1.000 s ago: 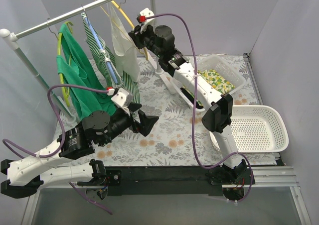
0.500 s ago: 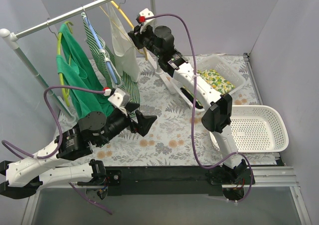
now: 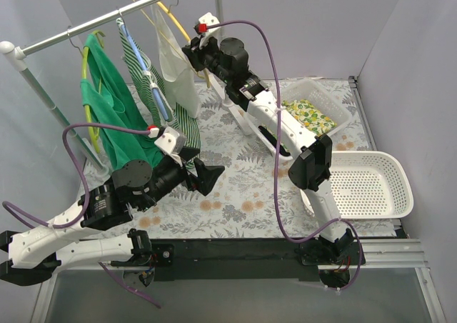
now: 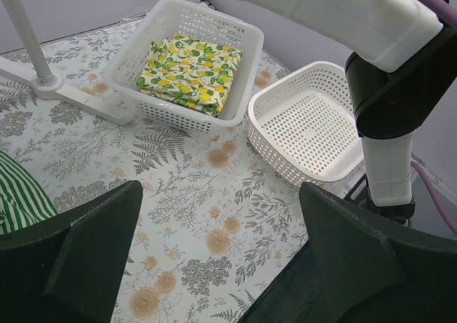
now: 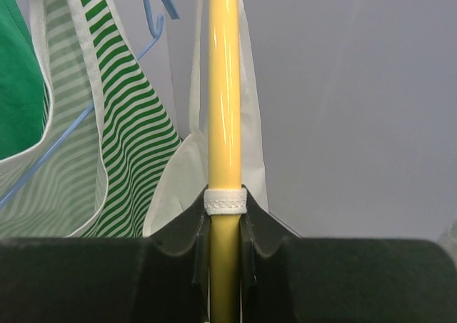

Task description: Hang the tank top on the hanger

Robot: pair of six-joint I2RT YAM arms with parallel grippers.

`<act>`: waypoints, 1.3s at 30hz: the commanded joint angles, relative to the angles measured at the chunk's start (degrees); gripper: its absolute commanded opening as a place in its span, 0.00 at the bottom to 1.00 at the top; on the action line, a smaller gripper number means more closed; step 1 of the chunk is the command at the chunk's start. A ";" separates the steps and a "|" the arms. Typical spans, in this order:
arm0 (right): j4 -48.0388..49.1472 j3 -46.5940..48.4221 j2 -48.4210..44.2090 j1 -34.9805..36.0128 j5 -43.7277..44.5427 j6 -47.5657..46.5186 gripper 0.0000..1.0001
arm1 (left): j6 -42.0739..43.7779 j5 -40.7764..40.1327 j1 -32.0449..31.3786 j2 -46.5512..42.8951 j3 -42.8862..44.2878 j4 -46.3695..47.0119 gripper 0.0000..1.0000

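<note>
The white tank top (image 3: 178, 66) hangs from the big yellow hanger (image 3: 161, 0), whose hook sits on the metal rail (image 3: 107, 19). My right gripper (image 3: 194, 55) is raised beside the tank top and shut on the hanger's yellow bar (image 5: 224, 87). A white band on the hanger wraps the bar just above the fingertips, with white fabric (image 5: 178, 180) hanging behind. My left gripper (image 3: 211, 176) is open and empty, high over the floral table (image 4: 207, 223), away from the rail.
On the rail also hang a green garment (image 3: 111, 108) and a green-and-white striped garment (image 3: 146, 76) on a blue hanger. A white basket with yellow patterned cloth (image 4: 187, 62) and an empty white basket (image 4: 307, 126) stand on the right. The rack's foot (image 4: 64, 94) lies on the table.
My left arm barely moved. My right gripper barely moved at the hanger, still holding it.
</note>
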 commanded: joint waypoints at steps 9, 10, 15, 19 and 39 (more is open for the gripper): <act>7.63 -1.01 -7.52 0.30 1.01 -1.18 0.48 | 1.38 -1.37 -0.22 1.40 1.87 0.06 0.93; 7.55 -1.71 -8.05 0.30 0.84 -1.09 0.50 | 1.38 -1.45 -0.22 1.40 2.04 0.06 0.93; 6.84 -5.05 -13.23 0.30 0.22 0.23 0.62 | 1.03 -1.98 -0.22 1.75 3.01 0.06 0.96; 5.26 -9.18 -18.06 0.30 -1.18 2.86 0.71 | 0.33 -1.81 -0.22 2.71 3.27 0.76 0.98; -0.10 -72.26 -71.22 0.30 12.08 17.97 0.99 | -13.29 -8.22 -0.13 16.69 5.04 -3.90 0.98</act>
